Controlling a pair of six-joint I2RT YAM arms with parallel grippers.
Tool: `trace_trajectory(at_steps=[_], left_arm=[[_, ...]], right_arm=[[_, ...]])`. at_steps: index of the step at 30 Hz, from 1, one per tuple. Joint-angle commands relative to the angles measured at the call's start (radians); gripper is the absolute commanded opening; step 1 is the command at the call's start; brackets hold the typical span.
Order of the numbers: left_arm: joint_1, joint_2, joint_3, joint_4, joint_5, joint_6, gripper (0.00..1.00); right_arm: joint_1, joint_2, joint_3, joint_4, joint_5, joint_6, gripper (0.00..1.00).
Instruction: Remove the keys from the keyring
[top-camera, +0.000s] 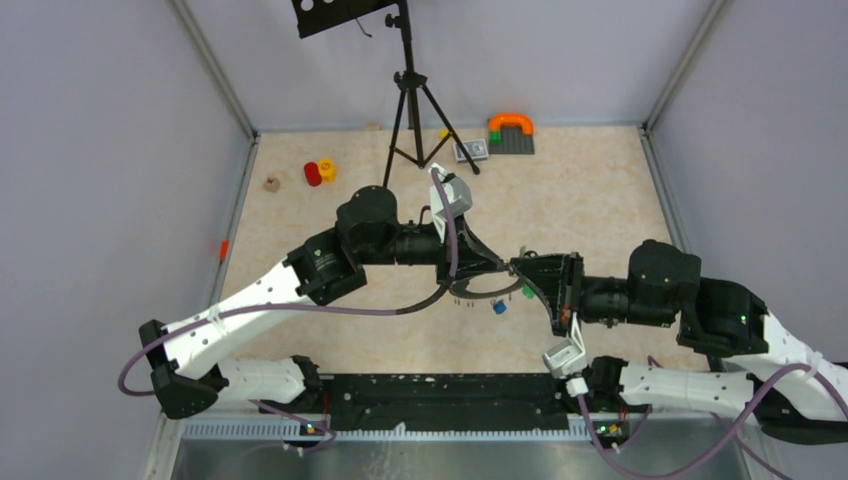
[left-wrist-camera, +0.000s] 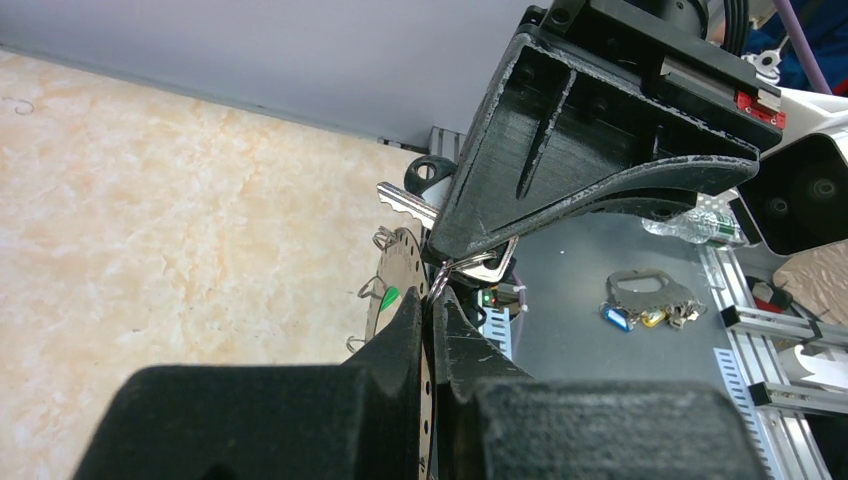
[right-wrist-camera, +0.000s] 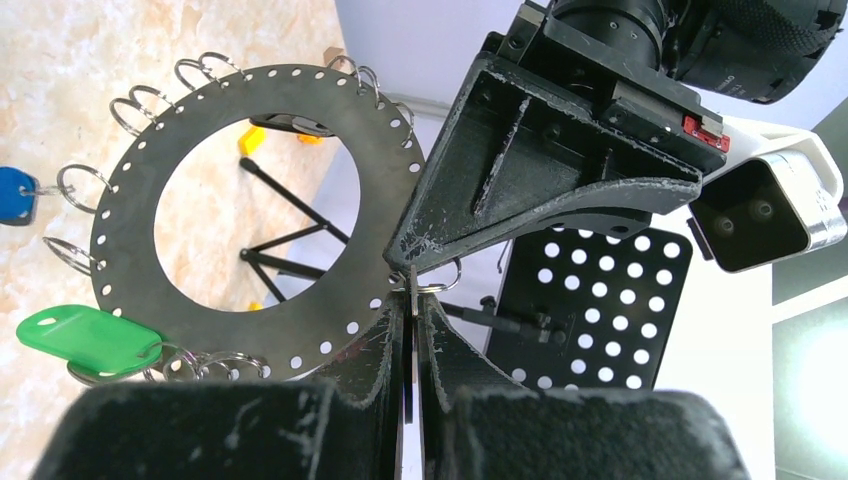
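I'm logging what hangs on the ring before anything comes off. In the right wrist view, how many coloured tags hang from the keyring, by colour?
Green tag: 1
Blue tag: 1
Total on the keyring: 2

The keyring (right-wrist-camera: 125, 225) is dark grey, dotted with small holes along the outer rim. At the lower left of the right wrist view hangs a bright green tag (right-wrist-camera: 88, 338), and at the left edge a blue tag (right-wrist-camera: 12, 192). The key (left-wrist-camera: 405, 205) is silver. The surface (top-camera: 580, 190) is cream, marbled pale orange (the left tool (left-wrist-camera: 428, 315) and right tool (right-wrist-camera: 412, 305) are black, scuffed whitish at the edges).
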Motion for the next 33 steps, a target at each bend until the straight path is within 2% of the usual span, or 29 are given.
trace_trajectory(at_steps=[1,9,18,25,28,33], left_arm=[[0.028,-0.022,0.045,0.104,-0.077,-0.010,0.00],[0.028,-0.021,0.044,0.103,-0.093,-0.005,0.00],[0.030,-0.025,0.039,0.101,-0.101,0.000,0.00],[0.035,-0.029,0.039,0.099,-0.109,0.009,0.00],[0.035,-0.035,0.036,0.095,-0.111,0.019,0.00],[0.035,-0.053,0.026,0.094,-0.123,0.042,0.00]], right_arm=[[0.008,0.011,-0.012,-0.060,-0.076,-0.009,0.00],[0.008,0.034,-0.017,-0.084,-0.053,-0.033,0.00],[0.007,0.014,-0.023,-0.037,-0.042,-0.019,0.24],[0.008,-0.003,-0.024,-0.021,-0.034,-0.003,0.27],[0.008,-0.036,-0.052,0.038,-0.032,0.048,0.28],[0.009,-0.093,-0.088,0.153,-0.075,0.231,0.27]])
